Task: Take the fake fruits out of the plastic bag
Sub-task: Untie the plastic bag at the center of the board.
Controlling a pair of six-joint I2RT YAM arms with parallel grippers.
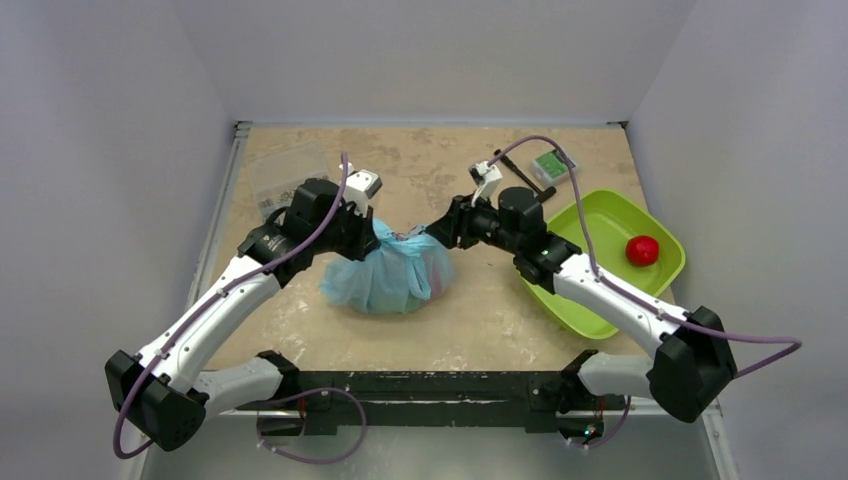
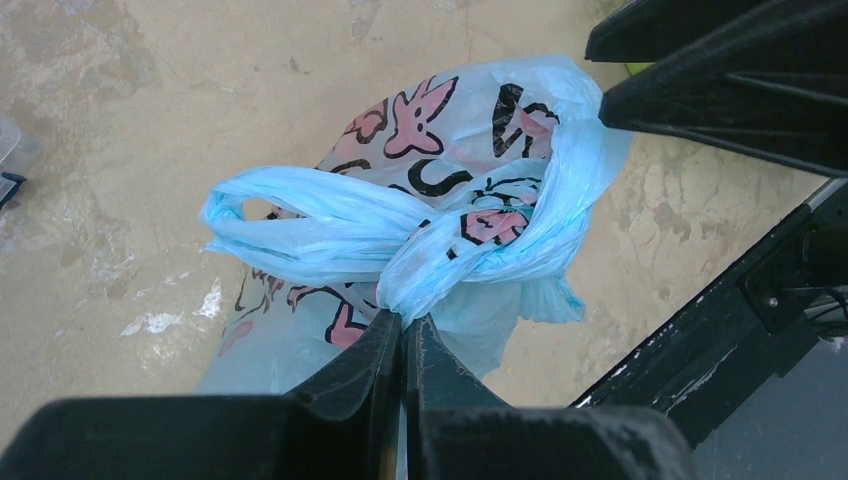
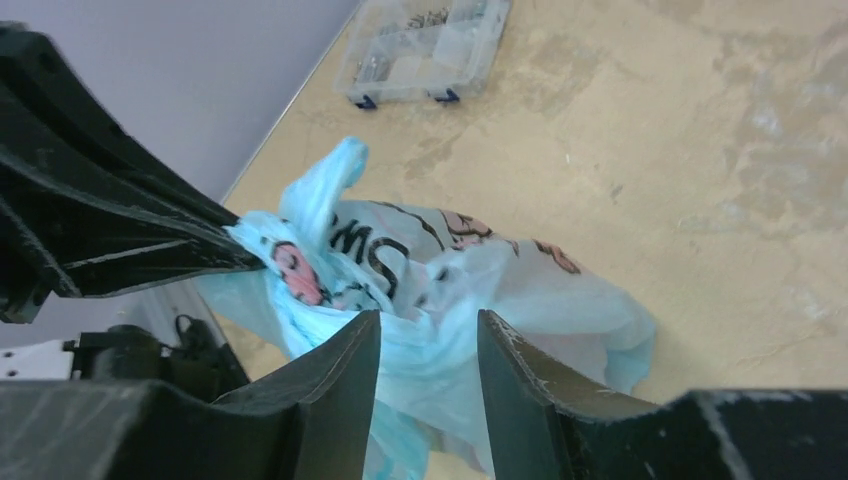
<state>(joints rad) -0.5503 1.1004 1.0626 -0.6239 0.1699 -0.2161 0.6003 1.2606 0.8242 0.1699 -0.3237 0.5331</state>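
At the middle of the table [image 1: 440, 330] lies the plastic bag [image 1: 385, 280], slumped in a heap between the two arms, with the lime-green tray [image 1: 600, 215] well apart to its right. The main risk, as I judge it, is the thin film. Its loop handles look twisted into a knot [image 2: 400, 250], so a hard pull from either side could tighten it, tear the film, or drag the whole bag along and let fruit roll away.

The bag is crinkly, translucent light blue with pink and black print. I cannot make out any fruit inside it.

The left gripper [image 2: 403, 325] is closed tight on a fold just below the knot. The right gripper [image 3: 428, 345] has its jaws parted, straddling bunched film without pinching it. One red fruit [image 1: 642, 250] sits in the tray.
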